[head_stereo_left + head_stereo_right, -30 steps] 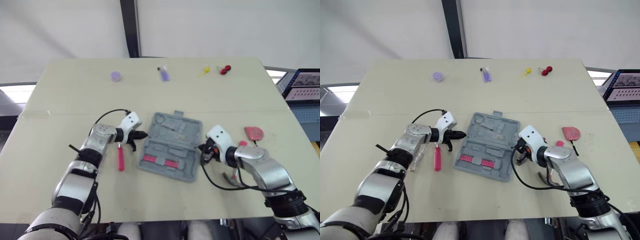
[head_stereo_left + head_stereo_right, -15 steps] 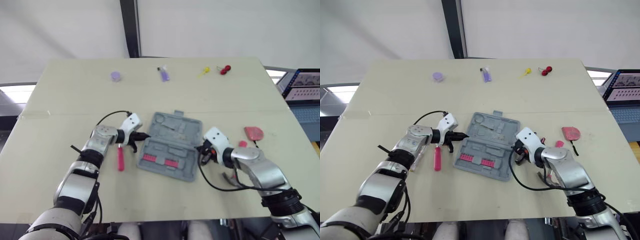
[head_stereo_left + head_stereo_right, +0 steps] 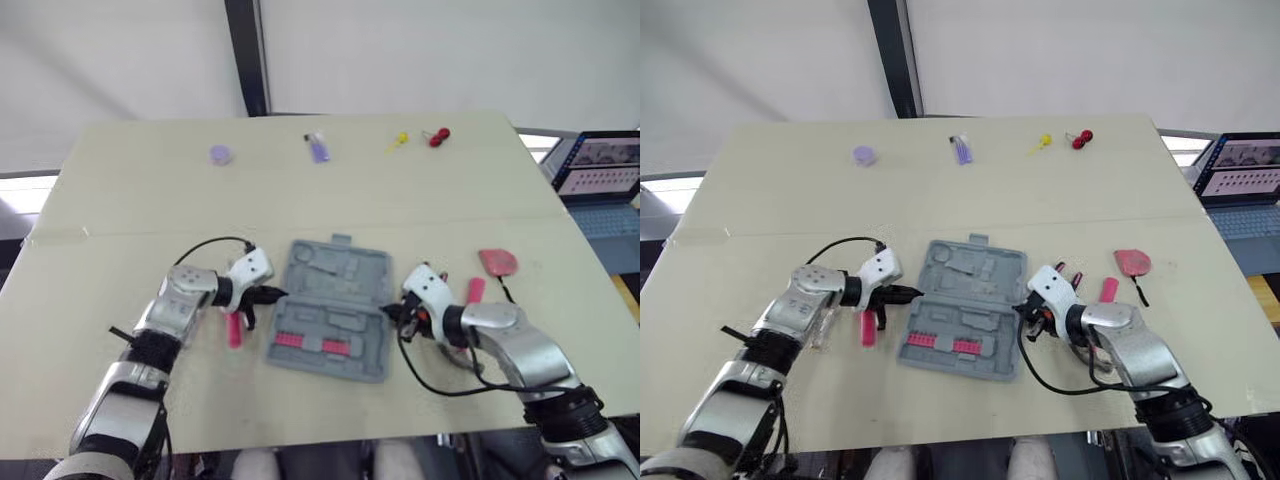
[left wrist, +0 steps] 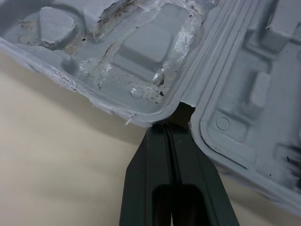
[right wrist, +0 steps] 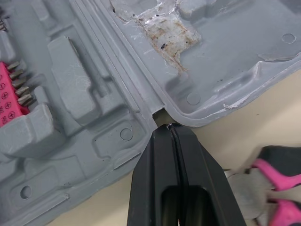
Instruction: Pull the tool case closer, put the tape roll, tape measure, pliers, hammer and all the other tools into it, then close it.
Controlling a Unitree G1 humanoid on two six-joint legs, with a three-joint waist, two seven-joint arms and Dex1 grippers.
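Far edge of the bench (image 3: 120,200): purple disc (image 3: 220,154), purple piece (image 3: 318,149), yellow piece (image 3: 399,139) and red piece (image 3: 436,137), all too small to name. My left tool (image 3: 275,293) hides the top of a pink handle (image 3: 234,330), possibly a screwdriver's. The pliers (image 5: 282,175) are cut off by the edge of the right wrist view.

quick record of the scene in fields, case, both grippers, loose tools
case: grey tool case, open flat on the table, pink bits in its near half
left gripper: fingers shut, tips at the case's hinge notch, left end
right gripper: fingers shut, tips at the hinge notch, right end
beside case: pink-handled tool on the left, pink-handled pliers by the right gripper
far edge: purple roll, purple item, yellow item, red item
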